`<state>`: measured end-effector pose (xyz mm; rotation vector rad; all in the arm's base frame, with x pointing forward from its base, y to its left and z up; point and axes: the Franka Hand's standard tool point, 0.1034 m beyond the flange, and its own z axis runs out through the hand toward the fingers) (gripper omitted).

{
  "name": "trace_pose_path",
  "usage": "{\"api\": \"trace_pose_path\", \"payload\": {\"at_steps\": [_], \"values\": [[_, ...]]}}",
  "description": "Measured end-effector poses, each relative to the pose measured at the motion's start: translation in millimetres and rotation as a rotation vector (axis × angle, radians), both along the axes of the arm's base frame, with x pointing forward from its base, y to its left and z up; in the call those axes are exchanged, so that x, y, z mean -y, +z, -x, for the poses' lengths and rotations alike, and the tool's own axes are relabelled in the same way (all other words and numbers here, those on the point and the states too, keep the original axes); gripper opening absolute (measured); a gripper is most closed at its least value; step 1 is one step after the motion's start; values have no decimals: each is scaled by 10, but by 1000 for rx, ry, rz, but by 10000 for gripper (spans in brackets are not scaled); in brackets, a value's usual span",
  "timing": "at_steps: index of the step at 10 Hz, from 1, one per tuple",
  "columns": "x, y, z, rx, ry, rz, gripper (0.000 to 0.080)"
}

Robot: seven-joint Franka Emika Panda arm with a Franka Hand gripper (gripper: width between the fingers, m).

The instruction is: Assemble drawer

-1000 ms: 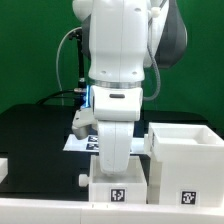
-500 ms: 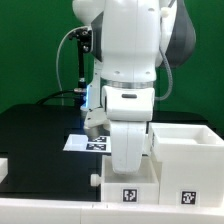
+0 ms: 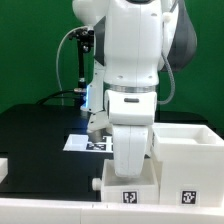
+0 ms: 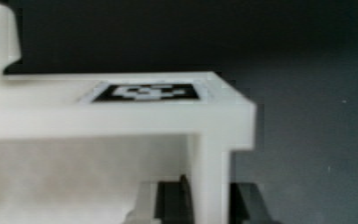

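While its two dark jaws are squeezing a thin wall between them, the robot's gripper (image 4: 208,204) is holding the small smooth white plastic tray (image 4: 105,125). This tray is sitting just beside the big white box-shaped plastic housing (image 3: 190,160) on the flat black table (image 3: 35,130), and a plain green wall (image 3: 30,50) is standing behind.

One housing (image 3: 186,163), one tray (image 3: 128,185), one part-seen white piece (image 3: 3,166), one marker board (image 3: 80,143), one arm (image 3: 130,60).
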<state>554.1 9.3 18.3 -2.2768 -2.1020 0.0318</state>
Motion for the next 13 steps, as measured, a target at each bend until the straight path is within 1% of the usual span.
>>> {"api": "trace_pose_path", "payload": {"at_steps": [3, 5, 6, 13], "values": [[-14, -10, 0, 12, -15, 20, 32], [-1, -9, -16, 9, 36, 64, 32], [24, -13, -15, 8, 40, 68, 32], [15, -8, -21, 11, 41, 67, 32]]}}
